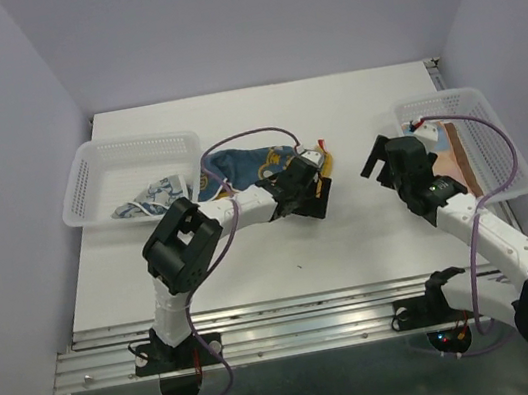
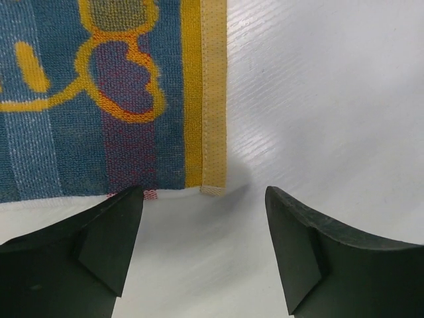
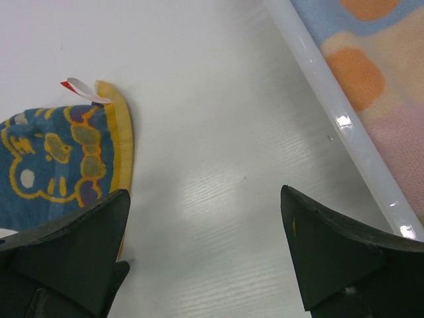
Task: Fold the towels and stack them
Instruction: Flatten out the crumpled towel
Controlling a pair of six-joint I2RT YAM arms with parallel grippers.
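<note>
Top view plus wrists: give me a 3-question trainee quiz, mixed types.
1. True or false: the left gripper is shut on the blue towel.
2. The right gripper hangs over: A bare table, B the blue towel, C a folded stack.
3. Fill in: the white-and-blue towel lies in the ___ basket.
Key: 1 false, its jaws are open; 2 A; 3 left.

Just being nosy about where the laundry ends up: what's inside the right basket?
A towel with orange circles on blue and peach lies in the right basket. The right arm hides part of it from above, and anything underneath the towel cannot be seen.
</note>
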